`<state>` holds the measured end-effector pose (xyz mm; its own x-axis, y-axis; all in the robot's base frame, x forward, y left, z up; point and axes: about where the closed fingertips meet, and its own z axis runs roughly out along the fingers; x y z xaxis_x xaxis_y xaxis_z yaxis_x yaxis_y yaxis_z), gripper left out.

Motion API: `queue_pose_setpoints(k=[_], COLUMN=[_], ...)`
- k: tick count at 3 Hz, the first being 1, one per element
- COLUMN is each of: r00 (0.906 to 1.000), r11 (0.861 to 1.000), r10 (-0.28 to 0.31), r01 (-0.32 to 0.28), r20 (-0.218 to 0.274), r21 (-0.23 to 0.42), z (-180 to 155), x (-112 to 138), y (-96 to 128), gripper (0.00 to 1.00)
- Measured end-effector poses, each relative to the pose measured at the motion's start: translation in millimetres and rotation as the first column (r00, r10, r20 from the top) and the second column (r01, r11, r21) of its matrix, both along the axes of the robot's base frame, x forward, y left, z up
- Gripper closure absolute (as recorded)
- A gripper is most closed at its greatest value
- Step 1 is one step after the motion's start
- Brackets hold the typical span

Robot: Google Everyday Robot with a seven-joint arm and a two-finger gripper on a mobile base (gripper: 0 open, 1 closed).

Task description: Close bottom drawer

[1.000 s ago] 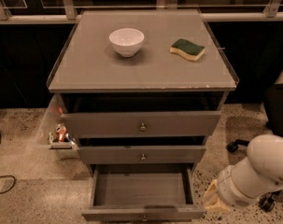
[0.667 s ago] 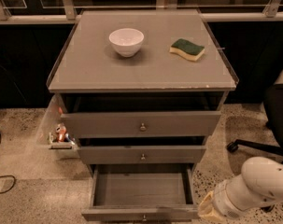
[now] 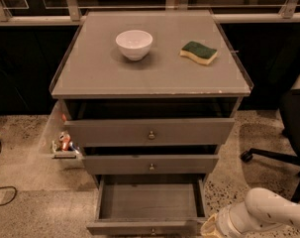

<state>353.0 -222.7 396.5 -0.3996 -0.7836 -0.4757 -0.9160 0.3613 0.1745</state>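
Observation:
The bottom drawer [image 3: 150, 202] is the lowest of three grey drawers and is pulled far out. Its shallow grey box shows nothing inside. Its flat front [image 3: 139, 227] with a small round knob [image 3: 152, 230] lies at the picture's bottom edge. My white arm [image 3: 268, 213] comes in from the lower right. My gripper [image 3: 209, 228] is at the bottom edge, just right of the drawer's front right corner, and mostly cut off there.
The top drawer [image 3: 149, 132] and middle drawer [image 3: 150, 163] stand slightly out. A white bowl [image 3: 134, 43] and a green-and-yellow sponge [image 3: 199, 52] lie on the cabinet top. A clear bin [image 3: 64, 145] stands left of the cabinet. A chair base [image 3: 268, 155] is on the right.
My arm has sunk lower in the picture, and its gripper end has dropped to the bottom edge beside the bottom drawer's front corner. The drawers have not moved.

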Motion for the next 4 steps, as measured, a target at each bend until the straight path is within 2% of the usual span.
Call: queue_pose_setpoints(k=[1, 2, 3, 4], r00=[1.0000, 0.9990, 0.9926, 0.9799], r11=[1.000, 1.000, 0.999, 0.997], r10=[0.000, 0.002, 0.025, 0.066], r01=[0.000, -0.003, -0.028, -0.072], r20=[0.000, 0.045, 0.119, 0.188], r21=[0.000, 0.022, 0.021, 0.029], z=[0, -14, -39, -67], x=[0, 0, 11, 26], y=[0, 5, 18, 35], gripper=[1.00, 1.00, 1.00, 1.00])
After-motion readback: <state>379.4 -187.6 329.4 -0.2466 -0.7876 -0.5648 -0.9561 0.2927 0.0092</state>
